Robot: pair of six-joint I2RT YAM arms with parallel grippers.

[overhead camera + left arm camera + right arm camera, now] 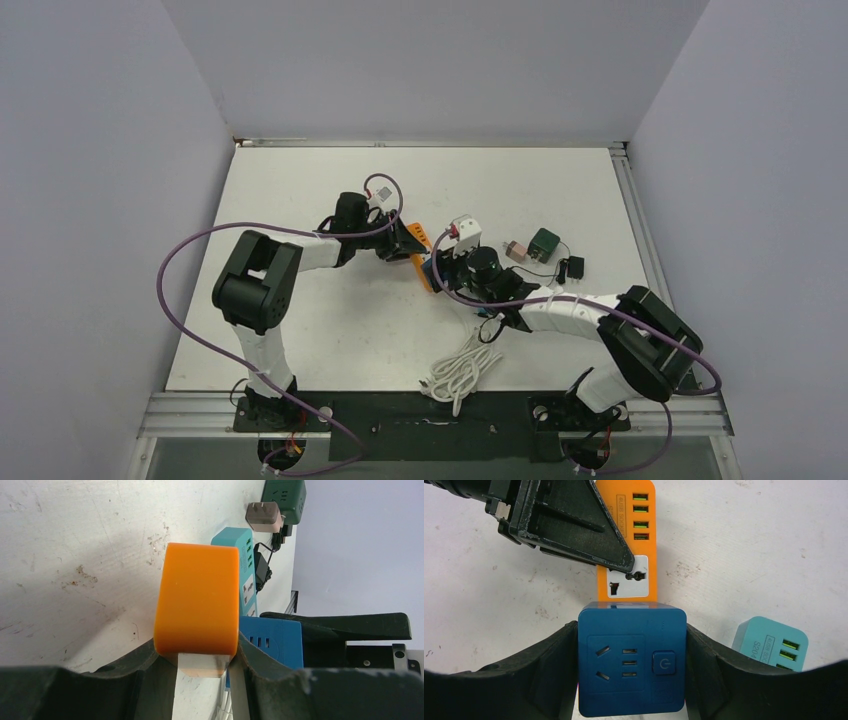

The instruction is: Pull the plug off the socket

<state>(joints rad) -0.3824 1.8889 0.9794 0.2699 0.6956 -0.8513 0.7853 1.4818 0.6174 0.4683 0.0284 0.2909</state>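
The orange power strip (629, 550) is held above the white table, its end facing the left wrist camera (197, 600). My left gripper (200, 660) is shut on its two long sides; one of its fingers (569, 525) lies across the strip's face. The blue cube plug (631, 660) sits against the strip's outlet face, covering its near end. It also shows in the left wrist view (272, 642). My right gripper (631, 665) is shut on the plug's two sides. In the top view both grippers (405, 245) (447, 268) meet at the strip (422, 240) mid-table.
A teal power strip (771, 642) lies just right of the orange one. A green cube (545, 243), a brown plug (516, 250) and a small black block (575, 268) on a thin wire lie to the right. A coiled white cable (462, 370) lies near the front edge.
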